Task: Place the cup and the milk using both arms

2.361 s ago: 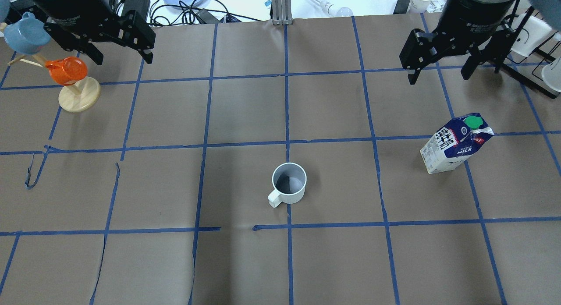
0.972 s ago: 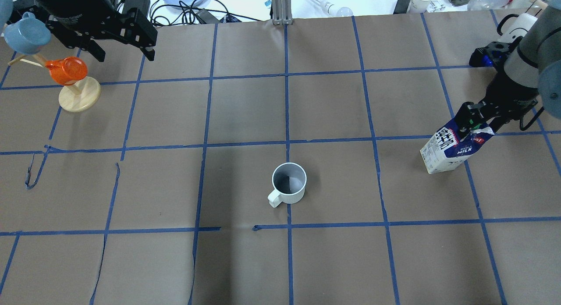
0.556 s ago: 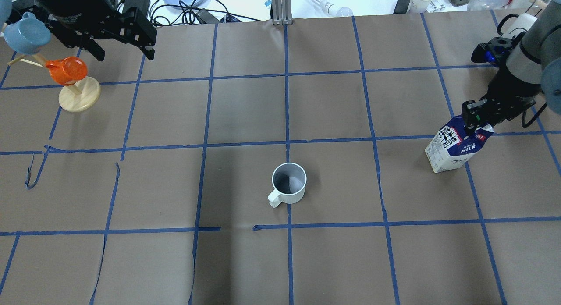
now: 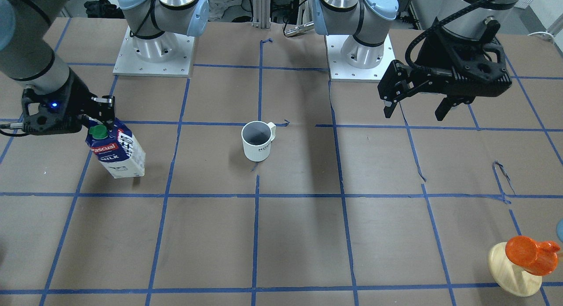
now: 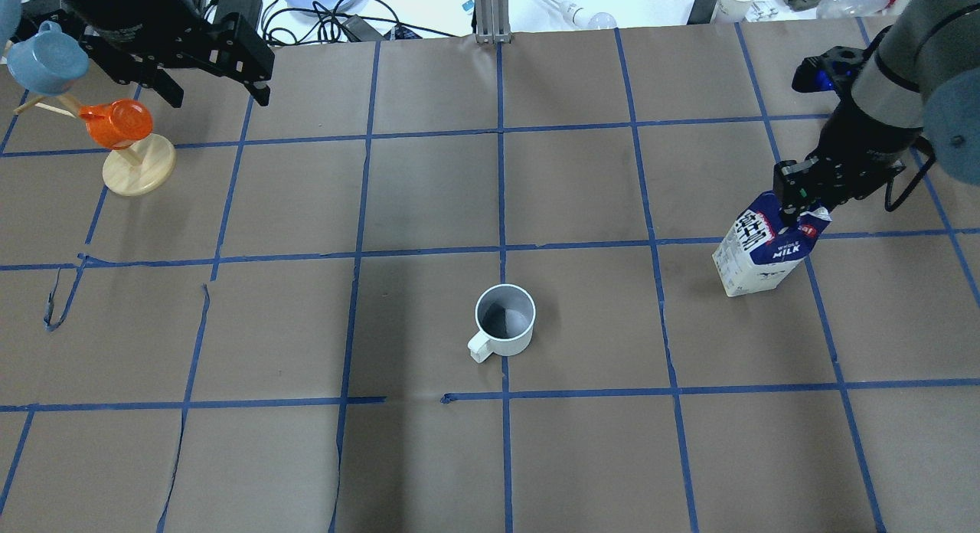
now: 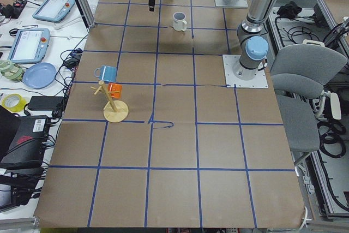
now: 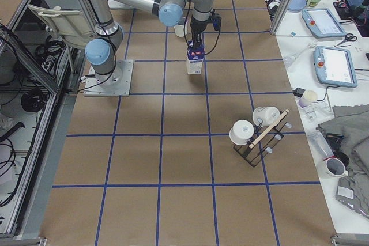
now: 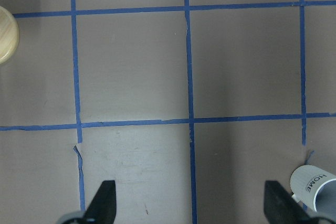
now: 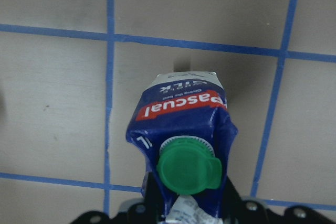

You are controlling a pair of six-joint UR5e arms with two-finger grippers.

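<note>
Entry 1, milk carton: table's right side, right gripper clamped on gable top; unplaced.
Entry 2, white mug: table centre, untouched; left gripper spread, well apart.
You have both placements left.

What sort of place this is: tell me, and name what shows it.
Most likely a robotics lab workcell. Two robot arms are bolted to a table covered in paper and gridded with blue tape. Touchscreen pendants and cables lie on the side benches.
</note>
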